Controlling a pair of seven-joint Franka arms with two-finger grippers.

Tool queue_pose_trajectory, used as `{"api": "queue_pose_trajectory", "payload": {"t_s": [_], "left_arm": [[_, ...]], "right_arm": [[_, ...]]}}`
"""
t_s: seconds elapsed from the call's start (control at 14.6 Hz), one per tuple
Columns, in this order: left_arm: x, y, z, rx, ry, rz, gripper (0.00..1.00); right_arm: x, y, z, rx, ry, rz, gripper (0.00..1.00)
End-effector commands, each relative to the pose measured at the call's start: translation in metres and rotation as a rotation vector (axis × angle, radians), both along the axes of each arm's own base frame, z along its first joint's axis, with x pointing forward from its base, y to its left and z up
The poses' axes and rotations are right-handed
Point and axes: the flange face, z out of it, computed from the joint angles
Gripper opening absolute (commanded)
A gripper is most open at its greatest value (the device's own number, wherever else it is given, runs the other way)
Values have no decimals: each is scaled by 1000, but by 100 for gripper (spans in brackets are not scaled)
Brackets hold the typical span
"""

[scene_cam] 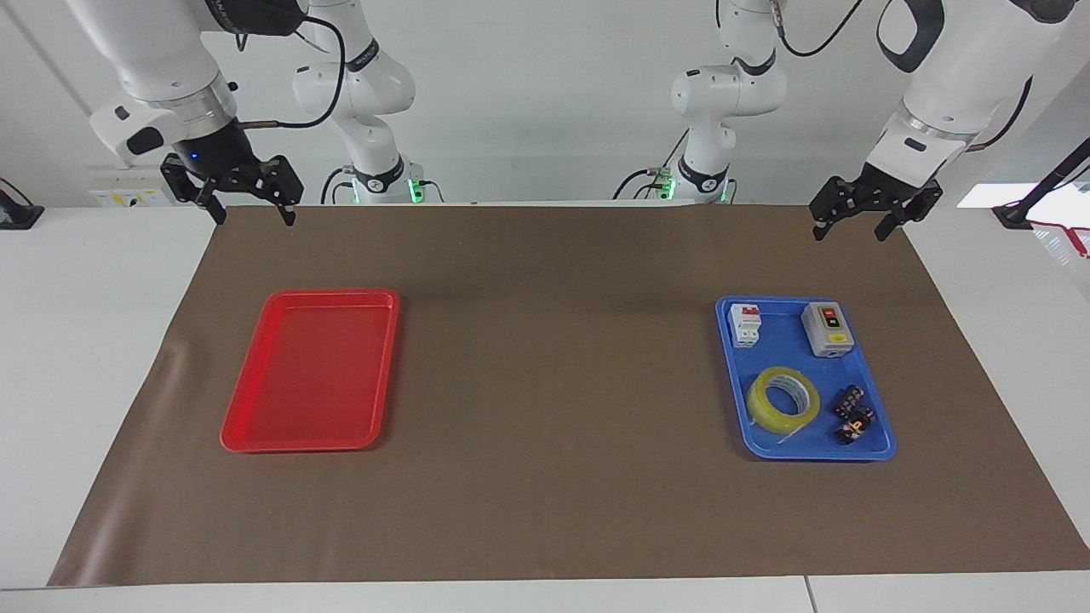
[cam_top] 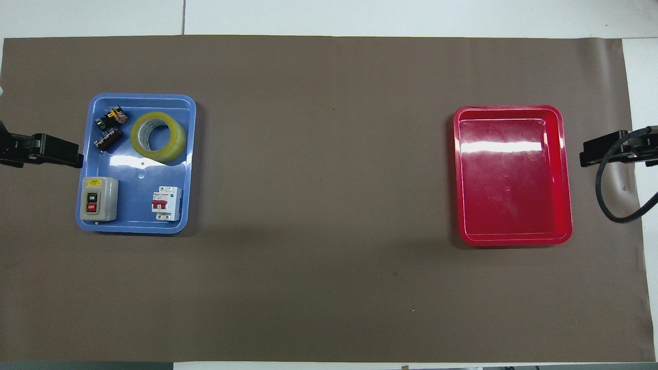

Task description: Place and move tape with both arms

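Observation:
The tape (scene_cam: 783, 399), a yellow translucent roll with a pale core, lies flat in the blue tray (scene_cam: 877, 443), in the part farther from the robots; it also shows in the overhead view (cam_top: 158, 136). My left gripper (scene_cam: 850, 232) hangs open and empty in the air over the mat at the left arm's end, clear of the tray and the tape. In the overhead view the left gripper (cam_top: 74, 156) shows just off the tray's outer edge. My right gripper (scene_cam: 255, 218) hangs open and empty over the mat at the right arm's end; it also shows in the overhead view (cam_top: 586, 154).
An empty red tray (scene_cam: 255, 438) lies toward the right arm's end. The blue tray also holds a grey switch box (scene_cam: 827, 329), a white circuit breaker (scene_cam: 745, 324) and small dark parts (scene_cam: 853, 411). A brown mat (scene_cam: 553, 477) covers the table.

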Motion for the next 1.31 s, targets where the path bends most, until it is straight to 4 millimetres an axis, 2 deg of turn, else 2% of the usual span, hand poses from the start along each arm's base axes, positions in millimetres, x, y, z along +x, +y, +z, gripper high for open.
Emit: {"api": "queue_pose_trajectory", "payload": {"t_s": [0.0,0.62,0.82,0.96,1.24], "left_arm": [[-8,4,2,-16,6,7,100],[-7,5,3,-16,-6,-1,100],[1,6,-1,-19,-44,1,100],[12,8,-15,-21,-70,5,100],[38,20,-69,-24,-112,30,100]], "right_arm": [[-4,-2,0,17,-14,15,100],[-4,-3,-1,17,-11,14,100],[-4,-2,-1,17,-11,14,100],[-4,-2,-1,17,-11,14,100],[-4,-2,-1,17,-11,12,100]]}}
